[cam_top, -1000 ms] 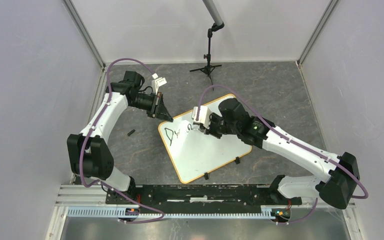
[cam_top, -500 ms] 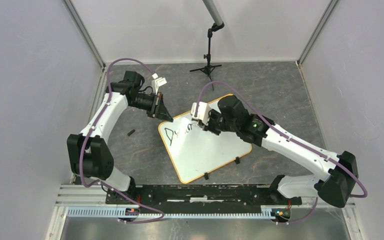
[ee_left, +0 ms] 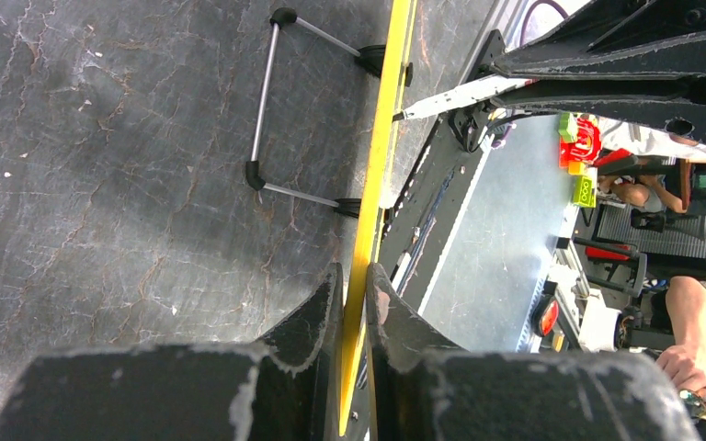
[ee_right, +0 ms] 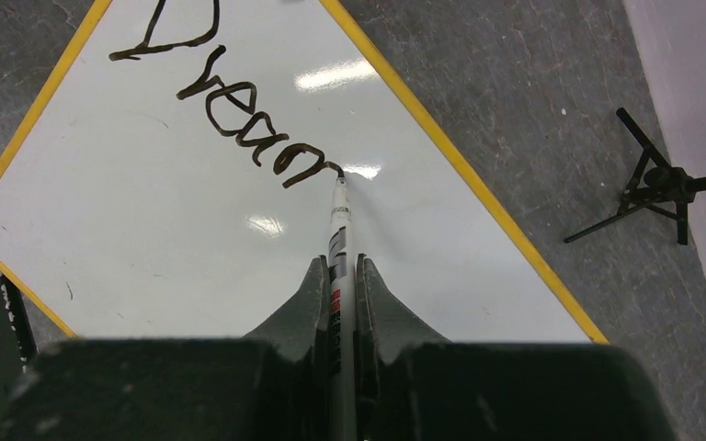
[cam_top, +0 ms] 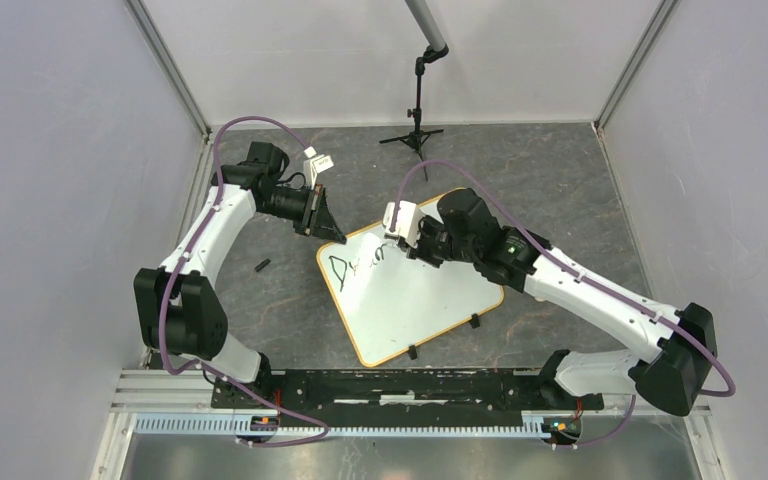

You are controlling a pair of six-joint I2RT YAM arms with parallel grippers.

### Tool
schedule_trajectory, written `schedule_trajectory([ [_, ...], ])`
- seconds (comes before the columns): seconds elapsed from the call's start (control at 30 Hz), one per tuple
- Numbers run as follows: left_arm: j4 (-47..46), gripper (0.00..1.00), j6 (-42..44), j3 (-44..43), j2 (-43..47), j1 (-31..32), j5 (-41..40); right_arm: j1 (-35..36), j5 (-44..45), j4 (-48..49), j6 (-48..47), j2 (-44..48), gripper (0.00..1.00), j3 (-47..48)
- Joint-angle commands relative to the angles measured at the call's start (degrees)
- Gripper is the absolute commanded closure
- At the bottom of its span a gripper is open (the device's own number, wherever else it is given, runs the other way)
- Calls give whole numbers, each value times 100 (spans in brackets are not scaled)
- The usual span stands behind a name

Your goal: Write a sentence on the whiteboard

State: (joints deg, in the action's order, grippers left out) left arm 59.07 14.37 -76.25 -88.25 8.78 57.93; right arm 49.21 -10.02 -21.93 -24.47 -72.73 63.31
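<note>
**Marker tip on the board, one word partly down**

My right fingers point(ee_right: 341, 268) are clenched on a white marker point(ee_right: 339, 225), one on each side of its barrel. The marker points away from me, and its black tip touches the whiteboard point(ee_right: 184, 266). The tip sits at the end of the last stroke of the sentence point(ee_right: 230, 101). So far that is one line of black handwriting, reading roughly "Drean", slanting across the far part of the board.

From above, the whiteboard point(cam_top: 415, 305) stands propped at a slant on the dark stone-patterned counter point(cam_top: 560, 180), turned diagonally and roughly in the middle between my two arms. The sentence point(cam_top: 355, 266) runs along its far-left side. My right fingers point(cam_top: 407, 246) hang over the board's far edge, with the rest of the white surface bare toward me. Two small black clips point(cam_top: 412, 352) sit on its near edge.

My left fingers point(ee_left: 356, 276) are clamped on the board's yellow rim, which runs straight between them. In the overhead view my left fingers point(cam_top: 322, 226) meet the board at its far-left corner.

A black tripod stand point(cam_top: 417, 135) is at the far side of the counter, well apart from the board. A small dark piece point(cam_top: 261, 265) lies on the counter to the board's left.
</note>
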Motion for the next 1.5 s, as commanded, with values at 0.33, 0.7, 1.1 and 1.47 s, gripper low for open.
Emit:
schedule_trajectory([
  [0.33,-14,98,130,-110,6,83,-221,-8,-333,-172,-93,250,100,-388],
  [0.7,-17,98,135,-110,2,93,-221,57,-312,-278,-127,544,100,20],
  [1.1,-18,98,127,-129,-5,116,-217,-140,208,-93,-120,414,100,153],
  [1.47,-21,98,116,-137,5,116,-221,-149,137,-25,-137,206,100,120],
])
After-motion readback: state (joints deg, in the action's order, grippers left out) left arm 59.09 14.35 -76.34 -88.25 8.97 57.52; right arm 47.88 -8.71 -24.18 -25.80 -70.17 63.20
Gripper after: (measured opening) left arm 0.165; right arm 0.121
